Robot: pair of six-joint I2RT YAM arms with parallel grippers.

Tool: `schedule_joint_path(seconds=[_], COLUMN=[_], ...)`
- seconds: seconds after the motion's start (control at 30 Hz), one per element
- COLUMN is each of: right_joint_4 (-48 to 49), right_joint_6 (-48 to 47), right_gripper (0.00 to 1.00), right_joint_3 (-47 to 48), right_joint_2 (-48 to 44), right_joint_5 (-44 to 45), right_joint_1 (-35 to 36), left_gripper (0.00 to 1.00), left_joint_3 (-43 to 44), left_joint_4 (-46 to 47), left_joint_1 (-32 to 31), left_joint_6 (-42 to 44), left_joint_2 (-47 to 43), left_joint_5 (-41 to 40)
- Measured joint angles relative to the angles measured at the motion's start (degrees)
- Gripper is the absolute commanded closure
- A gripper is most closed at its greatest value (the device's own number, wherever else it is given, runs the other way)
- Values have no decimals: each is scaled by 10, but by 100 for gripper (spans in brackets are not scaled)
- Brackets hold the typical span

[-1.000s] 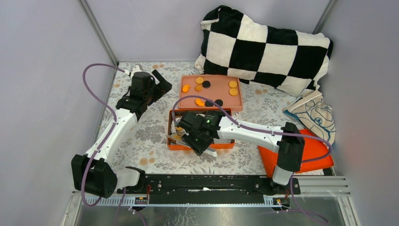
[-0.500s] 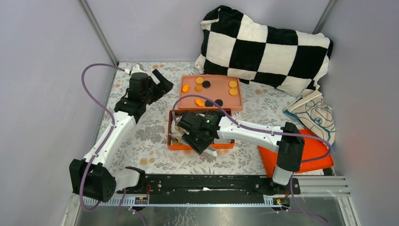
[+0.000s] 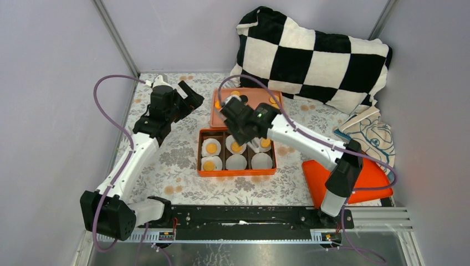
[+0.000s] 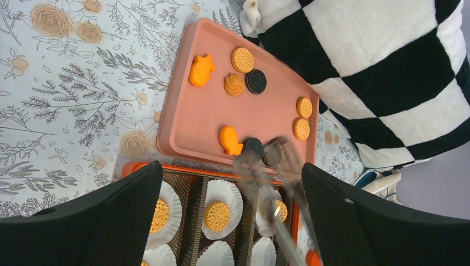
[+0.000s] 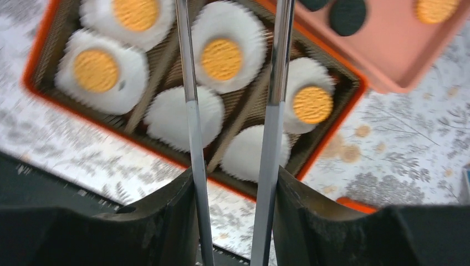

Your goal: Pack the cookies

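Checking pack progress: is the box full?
Not full. Four liners in the box hold cookies; the near-middle and near-right liners are empty.

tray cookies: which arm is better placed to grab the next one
Right. The right hand hangs open by the tray, beside the black cookies. The left hand sits off to the tray's left.

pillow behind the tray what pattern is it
The pillow is black-and-white checkered, clearest in the top external view.
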Motion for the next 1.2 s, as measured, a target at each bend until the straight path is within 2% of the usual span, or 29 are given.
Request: schedule_joint_path(seconds=[0.17,0.37,0.73,0.9,0.97,1.13,1.2], right_joint_4=[8,23,36,33,37,29,27], right_joint_6=[-16,-32,-45,-47,-47,-51,-50], right_gripper=[51,51,50,50,54,82,88], right_joint_3=[10,47,58,112,134,164,165], right_joint_2=[19,107,207,249,263,287,289], right_joint_5=[8,-6,-49,-65,-69,-76,-73], right_joint_1=[-92,-168,-226,-233,-234,-237,-238], left_gripper=[1,1,1,1,1,1,1], left_joint_3=[0,0,0,0,0,0,0], left_joint_4=[0,0,0,0,0,0,0], left_joint_1=[0,0,0,0,0,0,0], left_joint_6=[0,0,0,0,1,0,0], left_joint_2=[3,11,19,27,27,27,27], left_joint_5=[1,2,3,11,12,14,16])
